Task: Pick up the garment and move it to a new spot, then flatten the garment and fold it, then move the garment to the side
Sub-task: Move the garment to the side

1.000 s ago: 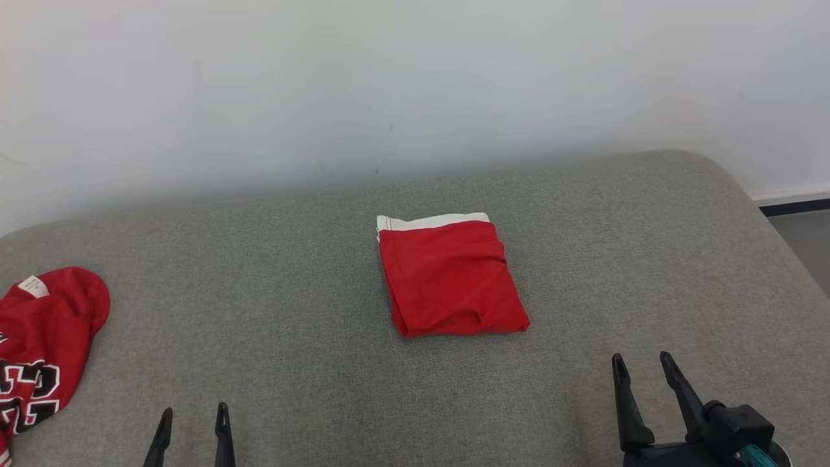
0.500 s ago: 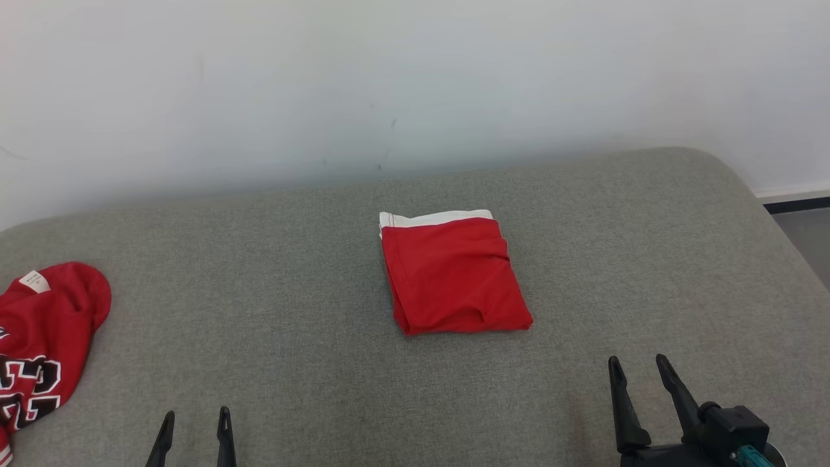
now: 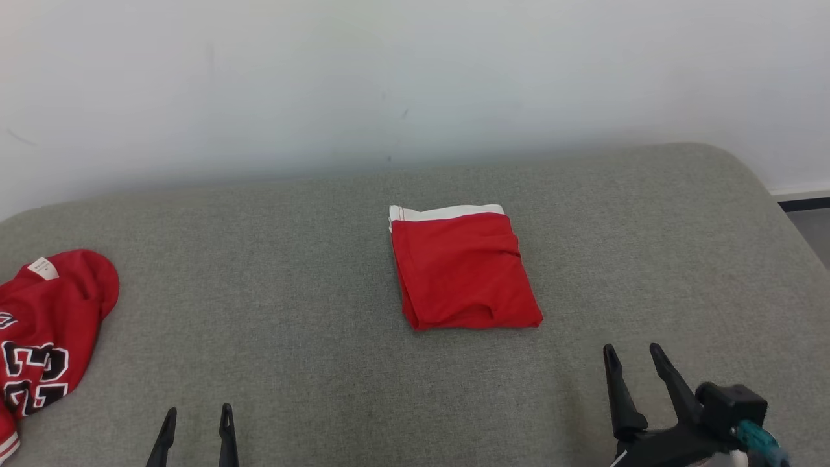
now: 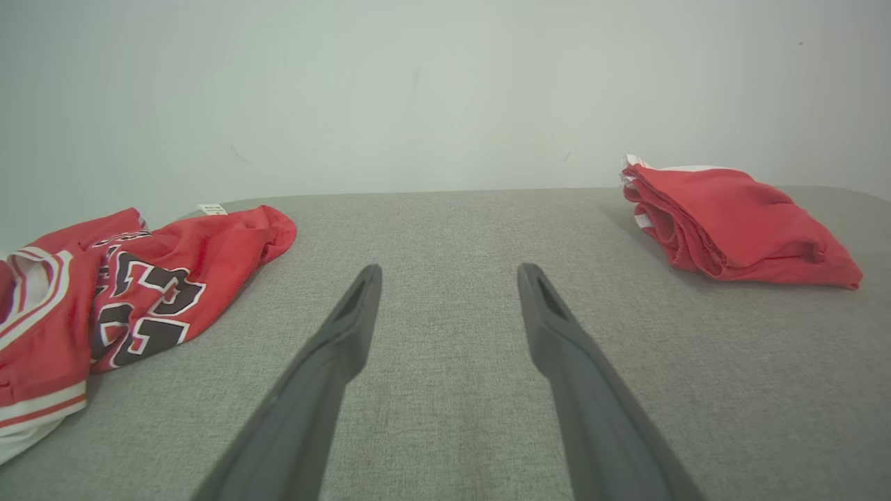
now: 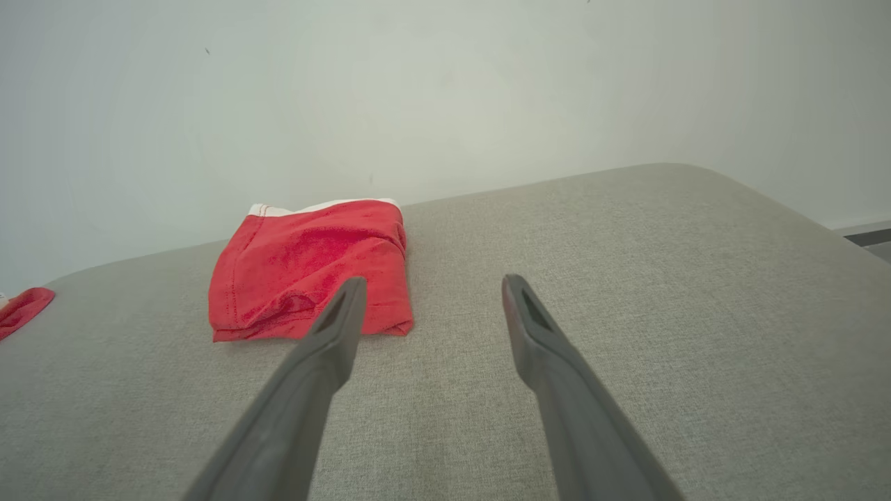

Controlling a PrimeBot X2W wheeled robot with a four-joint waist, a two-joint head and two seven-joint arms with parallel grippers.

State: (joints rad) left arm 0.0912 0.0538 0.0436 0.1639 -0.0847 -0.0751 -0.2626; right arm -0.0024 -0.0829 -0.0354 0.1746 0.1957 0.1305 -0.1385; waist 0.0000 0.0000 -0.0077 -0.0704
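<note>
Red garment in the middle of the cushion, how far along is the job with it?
Done: the red garment lies folded in a compact rectangle, mid grey cushion. In hand: nothing; the left end effector and right end effector are open and empty, short of it. Left: moving it to the side, judging by its central spot. A crumpled red jersey lies at the robot's left.

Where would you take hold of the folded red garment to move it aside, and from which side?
Probably the near edge of the folded red garment, towards its right corner, coming in low from the robot's side with the open right gripper. That edge looks like a closed fold, so one pinch should catch all layers; the left side shows stacked layers.
</note>
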